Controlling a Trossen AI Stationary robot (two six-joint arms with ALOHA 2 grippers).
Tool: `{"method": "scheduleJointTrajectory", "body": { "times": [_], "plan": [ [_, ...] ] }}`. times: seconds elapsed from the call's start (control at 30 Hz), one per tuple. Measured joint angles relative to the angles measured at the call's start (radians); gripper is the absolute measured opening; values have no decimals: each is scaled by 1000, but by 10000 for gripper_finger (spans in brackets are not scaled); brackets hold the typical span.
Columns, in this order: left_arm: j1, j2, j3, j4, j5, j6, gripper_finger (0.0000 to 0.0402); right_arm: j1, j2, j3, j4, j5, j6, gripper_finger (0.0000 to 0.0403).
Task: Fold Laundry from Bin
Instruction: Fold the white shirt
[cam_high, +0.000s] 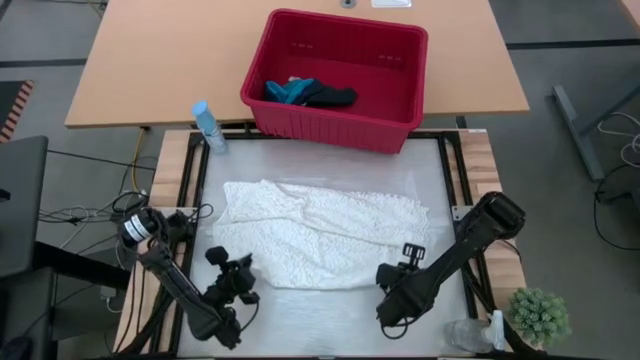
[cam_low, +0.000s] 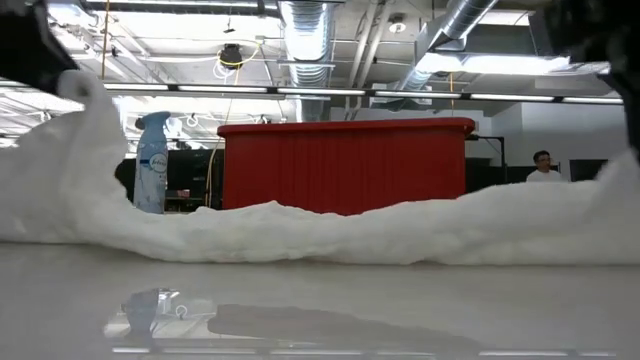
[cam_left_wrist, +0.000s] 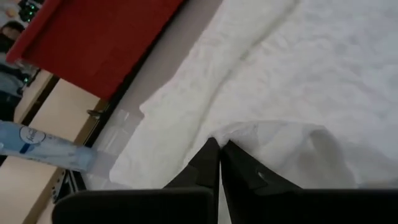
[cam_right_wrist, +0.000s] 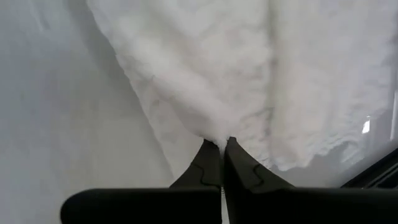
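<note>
The white cloth (cam_high: 320, 235) lies spread on the tabletop (cam_high: 330, 320), its long side running from left to right, with the red bin (cam_high: 335, 75) behind it. The left claw (cam_left_wrist: 219, 149) is closed on the near left corner of the cloth, and the right claw (cam_right_wrist: 222, 144) is closed on the near right corner. From both claws the cloth stretches away toward the bin, so a fold would probably go forward. A dark cloth (cam_high: 335, 97) and a teal cloth (cam_high: 288, 92) are inside the bin.

We see white lacy cloth (cam_high: 320, 238) spread rumpled mid-table, red bin (cam_high: 400, 95) beyond, holding navy (cam_high: 330, 96) and teal pieces (cam_high: 288, 91)
</note>
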Motion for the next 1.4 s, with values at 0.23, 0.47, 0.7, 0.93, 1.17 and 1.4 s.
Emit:
{"method": "scheduleJointTrajectory", "body": {
  "times": [0.23, 0.47, 0.7, 0.93, 1.17, 1.4],
  "plan": [
    [94, -77, -8, -1, -37, 35, 0, -92, -106, -16, -36, 33, 0, 21],
    [213, -126, -8, 0, -26, 95, 0, -213, -129, -60, -35, 33, -68, 22],
    [357, -126, -14, 2, 48, 168, 0, -291, -128, -60, -33, 47, -147, 22],
    [452, -126, -108, 0, 57, 168, 0, -333, -128, -60, -53, 47, -162, 22],
    [488, -125, -203, -1, 78, 134, 0, -384, -128, -100, -67, 24, -148, 22],
    [503, -125, -228, 21, 72, 157, 0, -437, -127, -191, 13, -32, -168, 23]
  ]
}}
